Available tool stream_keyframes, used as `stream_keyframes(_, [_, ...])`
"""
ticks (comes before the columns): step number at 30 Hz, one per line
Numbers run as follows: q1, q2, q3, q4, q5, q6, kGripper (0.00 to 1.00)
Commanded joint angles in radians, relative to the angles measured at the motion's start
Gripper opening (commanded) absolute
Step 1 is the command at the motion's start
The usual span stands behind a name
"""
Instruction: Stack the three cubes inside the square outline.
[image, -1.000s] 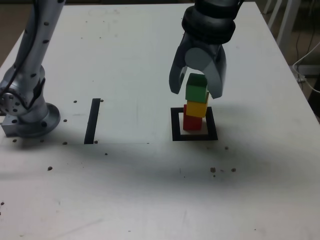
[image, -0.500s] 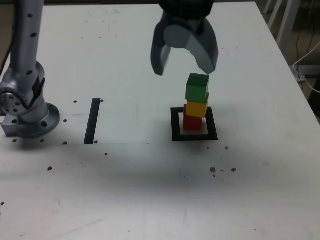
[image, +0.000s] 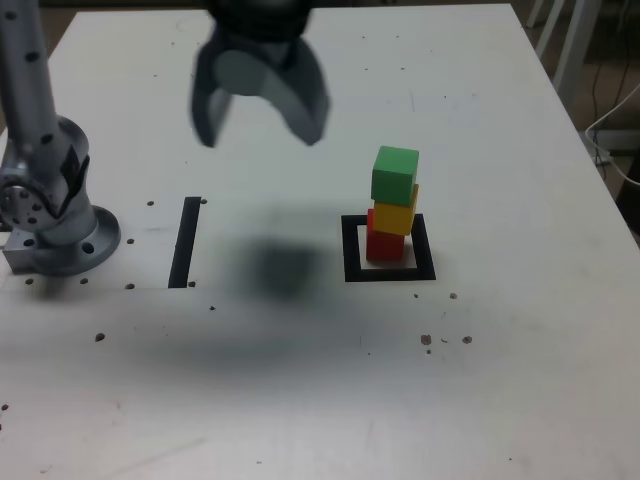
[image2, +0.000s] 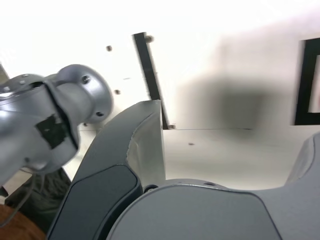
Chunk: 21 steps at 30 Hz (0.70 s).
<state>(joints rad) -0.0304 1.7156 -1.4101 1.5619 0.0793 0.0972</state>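
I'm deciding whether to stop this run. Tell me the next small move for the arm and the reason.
Probably just keep the gripper clear, away from the tower, and stop. The green cube sits on the yellow cube, which sits on the red cube inside the square outline. The jaws stand open and empty, off toward the exterior view's left. The upper cubes look slightly offset, so touching them risks a topple.

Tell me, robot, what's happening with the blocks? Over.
Gripper open, empty. Green cube on yellow cube on red cube, inside the square outline. Nothing in the way.
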Motion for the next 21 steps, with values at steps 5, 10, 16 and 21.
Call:
stream_keyframes(5, [0.021,-0.109,0.176,-0.039,-0.010,-0.010,0.98])
stream_keyframes(10, [0.031,-0.167,0.335,-0.127,-0.017,-0.019,0.98])
stream_keyframes(16, [0.037,-0.185,0.494,-0.270,-0.051,-0.024,0.98])
stream_keyframes(21, [0.037,-0.190,0.581,-0.376,-0.076,-0.024,0.99])
